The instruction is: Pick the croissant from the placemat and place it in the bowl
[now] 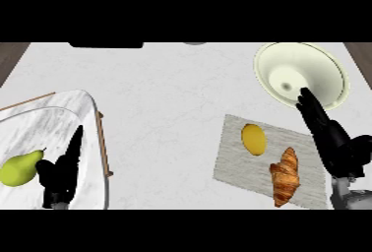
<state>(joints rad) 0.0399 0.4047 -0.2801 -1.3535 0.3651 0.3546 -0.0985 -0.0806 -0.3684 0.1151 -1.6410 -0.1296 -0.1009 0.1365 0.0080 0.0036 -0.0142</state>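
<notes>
Croissant [286,175] lying on grey placemat [247,167], right hand [327,133] just beside it, fingers straight, holding nothing

Kitchen counter, home-style. Evidence: white speckled stone-look countertop [167,98] with dark wood floor strips at both far corners. Food and tableware laid out: pale green round ceramic bowl [330,74], grey rectangular fabric placemat [236,157] carrying a golden-brown croissant [286,176] and a yellow oval fruit, maybe a lemon [253,139]. Left side: white marbled tray with thin wooden rim [91,118] holding a green pear [18,168]. Dark object at far edge, cannot identify.
</notes>
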